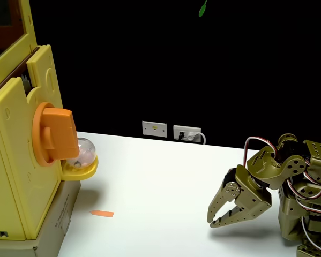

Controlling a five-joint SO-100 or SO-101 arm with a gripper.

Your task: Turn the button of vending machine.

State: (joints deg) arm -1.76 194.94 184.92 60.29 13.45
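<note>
In the fixed view the pale-yellow vending machine (15,160) stands at the left edge, with a yellow-framed window at its top. Its orange button (54,134), a round disc with a thick bar sticking out toward the right, sits on the machine's front face. Just below it a small yellow tray (81,170) holds a clear capsule ball (84,150). My olive-green gripper (214,220) rests low at the right, far from the button across the white table. Its fingers point down and left, slightly apart, with nothing between them.
A small orange strip (102,213) lies on the white table (160,182) near the machine's base. The machine stands on a grey box (56,227). Wall sockets (171,130) sit behind the table's far edge against a black backdrop.
</note>
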